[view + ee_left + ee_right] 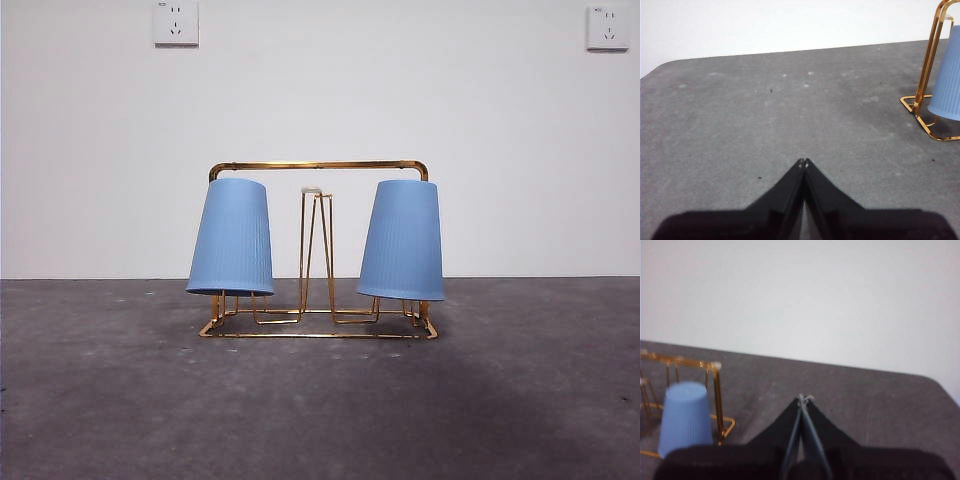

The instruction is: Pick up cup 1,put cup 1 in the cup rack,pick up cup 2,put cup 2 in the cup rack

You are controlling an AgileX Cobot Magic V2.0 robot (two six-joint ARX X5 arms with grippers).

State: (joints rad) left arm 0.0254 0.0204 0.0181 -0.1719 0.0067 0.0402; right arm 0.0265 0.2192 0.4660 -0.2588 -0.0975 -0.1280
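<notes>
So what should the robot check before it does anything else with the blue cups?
1. Left blue cup hangs upside down on the cup rack: ok.
2. Right blue cup hangs upside down on the rack: ok.
3. Rack base flat on the table: ok.
4. Left gripper shut, holding nothing, away from the rack: ok.
5. Right gripper shut, holding nothing, away from the rack: ok.
6. Cups firmly seated on their pegs: cannot tell.

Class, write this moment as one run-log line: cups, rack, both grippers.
cups: left cup and right cup upside down on cup rack | left gripper: shut, empty, clear | right gripper: shut, empty, clear
</notes>
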